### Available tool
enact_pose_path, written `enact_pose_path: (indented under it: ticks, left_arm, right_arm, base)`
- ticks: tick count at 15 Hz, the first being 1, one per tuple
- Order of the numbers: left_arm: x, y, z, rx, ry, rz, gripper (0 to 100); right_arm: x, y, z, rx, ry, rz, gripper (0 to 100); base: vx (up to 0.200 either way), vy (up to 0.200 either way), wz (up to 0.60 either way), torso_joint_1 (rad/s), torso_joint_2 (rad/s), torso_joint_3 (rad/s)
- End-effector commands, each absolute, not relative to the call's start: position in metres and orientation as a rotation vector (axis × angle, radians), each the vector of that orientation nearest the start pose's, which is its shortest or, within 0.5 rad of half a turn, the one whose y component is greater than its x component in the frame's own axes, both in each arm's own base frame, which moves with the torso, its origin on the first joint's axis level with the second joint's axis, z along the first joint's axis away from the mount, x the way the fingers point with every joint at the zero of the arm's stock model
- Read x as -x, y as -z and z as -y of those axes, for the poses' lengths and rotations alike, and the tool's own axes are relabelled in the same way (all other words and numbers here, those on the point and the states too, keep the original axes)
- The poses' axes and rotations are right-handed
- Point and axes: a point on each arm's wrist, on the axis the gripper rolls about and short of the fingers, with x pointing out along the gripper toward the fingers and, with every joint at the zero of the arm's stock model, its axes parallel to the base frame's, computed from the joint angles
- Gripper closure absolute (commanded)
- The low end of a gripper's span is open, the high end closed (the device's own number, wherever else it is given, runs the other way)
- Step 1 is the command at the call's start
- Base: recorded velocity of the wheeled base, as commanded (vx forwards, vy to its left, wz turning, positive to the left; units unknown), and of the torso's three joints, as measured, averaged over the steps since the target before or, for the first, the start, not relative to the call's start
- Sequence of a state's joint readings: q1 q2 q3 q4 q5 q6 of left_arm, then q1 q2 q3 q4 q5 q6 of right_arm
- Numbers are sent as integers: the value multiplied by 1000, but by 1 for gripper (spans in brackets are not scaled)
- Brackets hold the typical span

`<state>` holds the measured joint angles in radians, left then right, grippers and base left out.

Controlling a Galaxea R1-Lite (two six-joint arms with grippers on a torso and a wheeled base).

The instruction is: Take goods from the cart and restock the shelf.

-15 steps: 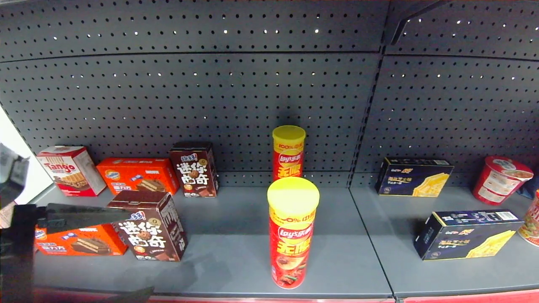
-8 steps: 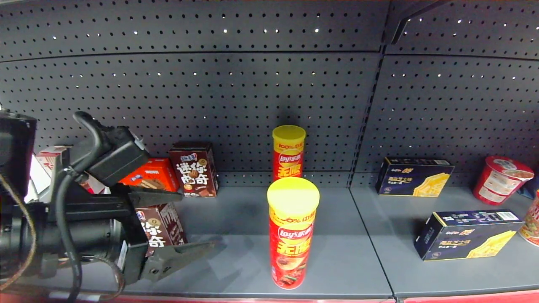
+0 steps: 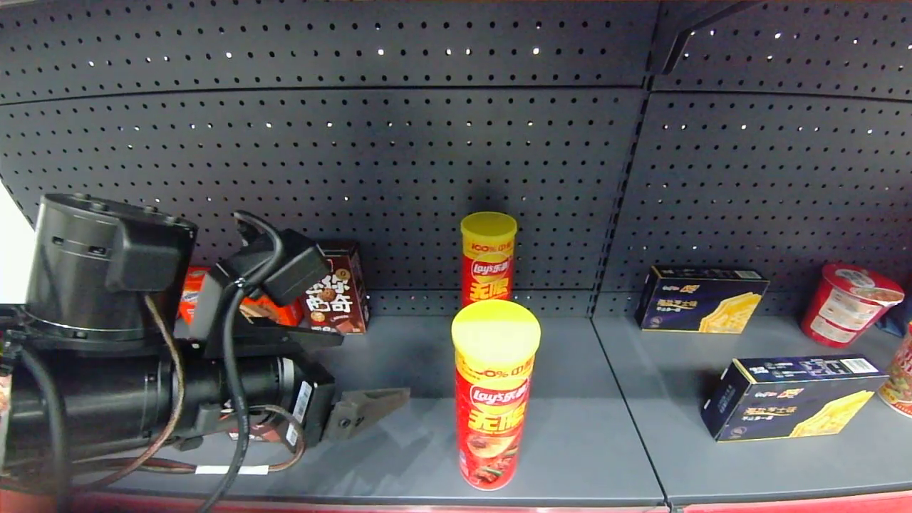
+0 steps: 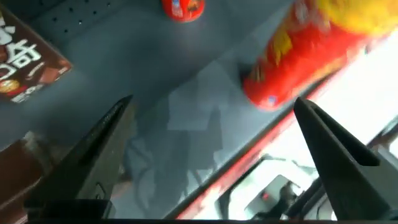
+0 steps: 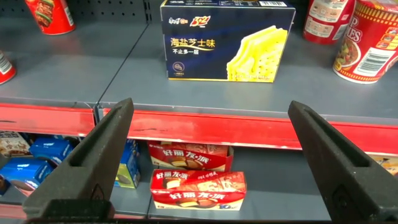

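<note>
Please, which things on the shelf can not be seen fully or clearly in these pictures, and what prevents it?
Head view: the orange box is mostly hidden behind the left arm.
Head view: the cup at the right edge is cut off by the frame.
Left wrist view: the chip can is blurred, its lid end cut off.
Right wrist view: the red can is cut off by the top edge.

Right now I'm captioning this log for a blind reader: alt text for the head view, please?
The left gripper, open and empty, hangs over the grey shelf, left of and apart from the front chip can; a second chip can stands behind it. Two dark blue boxes and a red noodle cup sit farther right.
</note>
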<state>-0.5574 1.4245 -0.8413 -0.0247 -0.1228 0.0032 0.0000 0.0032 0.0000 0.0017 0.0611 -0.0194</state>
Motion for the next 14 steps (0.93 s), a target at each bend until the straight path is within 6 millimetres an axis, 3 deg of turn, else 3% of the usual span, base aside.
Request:
enact_pose_path:
  ticks: [1,5,14]
  left_arm:
    - [-202,-197,141,-115,661,-584,0]
    - [-210,-183,147,-125,597,-611,0]
    - [-195,-156,149,-191,594,-701,0]
  right_arm:
    - [22,-75,-1,20,-61,-6,0]
    - [23,-75,-1,20,-61,-4,0]
    - [22,-75,-1,20,-61,-6,0]
  base:
    - [0,0,0,0,0,0]
    - [0,0,0,0,0,0]
    - [0,0,0,0,0,0]
